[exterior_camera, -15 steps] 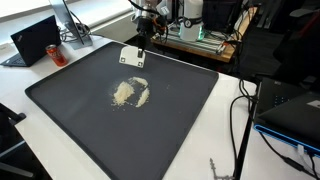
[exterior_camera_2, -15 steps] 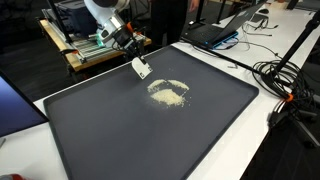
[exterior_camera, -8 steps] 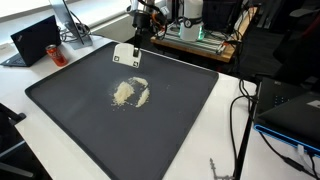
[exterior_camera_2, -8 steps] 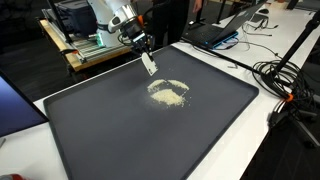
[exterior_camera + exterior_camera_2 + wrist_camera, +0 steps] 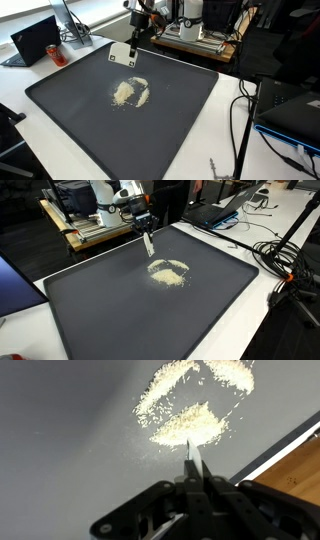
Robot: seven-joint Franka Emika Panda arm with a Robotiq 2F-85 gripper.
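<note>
1. Gripper point(image 5: 135, 40) has its fingers clenched on a thin white card point(image 5: 124, 56), which hangs clear of the mat point(image 5: 90, 140) near its far edge.
2. The grains point(image 5: 130, 93) lie mid-mat, apart from the card.
3. Judged step: card carried aloft, not yet working. A next move calls for setting its lower edge on the mat just beside the grains.
4. An exterior view shows the card's face. The wrist view shows it edge-on point(image 5: 192, 458), with the grains point(image 5: 190, 405) split into an arc and a patch.
</note>
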